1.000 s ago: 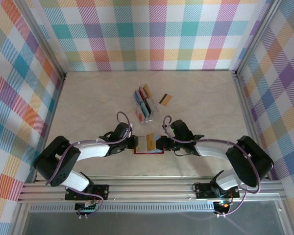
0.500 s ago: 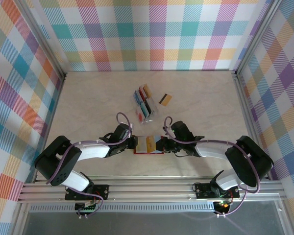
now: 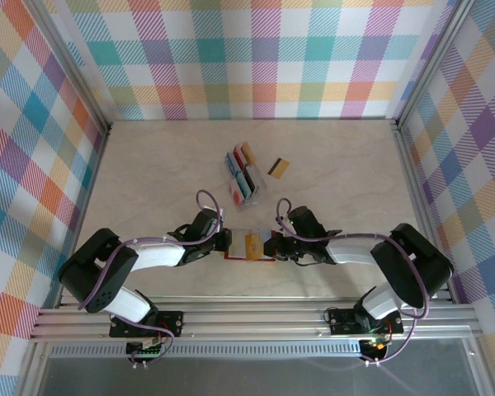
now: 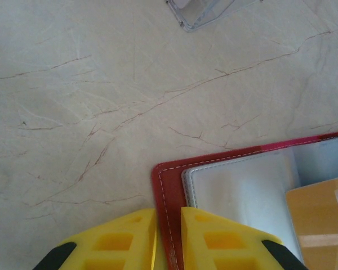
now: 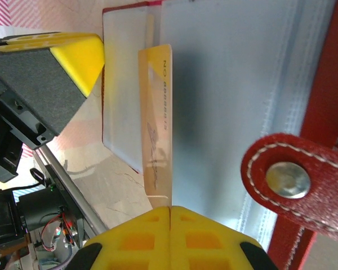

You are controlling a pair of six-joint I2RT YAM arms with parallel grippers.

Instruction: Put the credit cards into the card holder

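Observation:
The red card holder (image 3: 235, 256) lies open on the table between the two arms, grey pockets up. My left gripper (image 3: 228, 241) is part open around its left edge; in the left wrist view the stitched red border (image 4: 172, 185) runs between the yellow fingers (image 4: 214, 236) of the left gripper (image 4: 169, 216). My right gripper (image 3: 269, 242) is shut on a gold credit card (image 3: 252, 244). In the right wrist view that card (image 5: 158, 124) stands edge-on from the right gripper (image 5: 169, 209), over the grey pocket (image 5: 231, 84). The snap tab (image 5: 296, 180) lies to the right.
A clear slotted rack (image 3: 243, 175) with several cards stands behind the holder; its corner (image 4: 205, 11) shows in the left wrist view. A gold card with a dark stripe (image 3: 279, 168) lies flat beside the rack. Plaid walls enclose the table; a metal rail (image 3: 247, 318) runs along the near edge.
The right gripper has carried the gold card a little left and lower over the open holder. The left gripper has tightened slightly on the holder's edge.

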